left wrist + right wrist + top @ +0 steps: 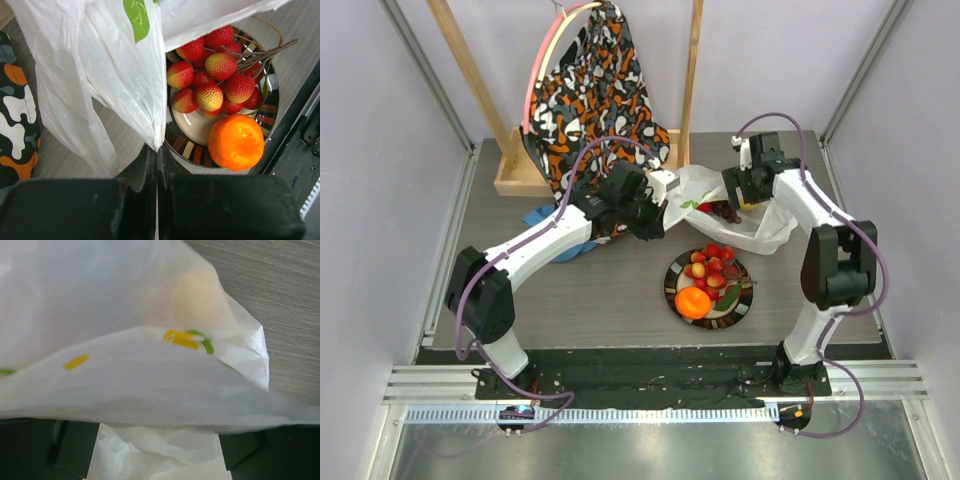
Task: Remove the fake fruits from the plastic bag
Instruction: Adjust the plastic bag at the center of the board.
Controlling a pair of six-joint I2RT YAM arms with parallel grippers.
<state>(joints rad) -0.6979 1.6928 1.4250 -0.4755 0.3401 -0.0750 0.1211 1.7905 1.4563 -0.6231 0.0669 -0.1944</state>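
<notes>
In the top view, the plastic bag (760, 228) lies crumpled on the table (570, 290), just behind the plate (745, 305). An orange (693, 301) and a heap of lychees (712, 262) sit on the plate. The left gripper (660, 205) is at the bag's left edge and the right gripper (738, 195) at its upper right, so the bag stretches between them. Something red and dark (718, 210) shows in the bag's mouth, between the two grippers.

In the left wrist view, the left gripper (157, 150) is fully closed, with a fold of the bag (100, 75) pinched between its fingers. The film hangs directly from the tips. To the right, beyond the bag, the plate (190, 150) carries the lychees (209, 96) and the orange (236, 141).

In the right wrist view, the right gripper (157, 440) stands wide open, one finger (75, 447) at each lower corner. Bag film (150, 385) drapes loosely across the gap without being clamped. A pale yellow rounded shape (200, 295) shows through the film above; what it is cannot be told.
</notes>
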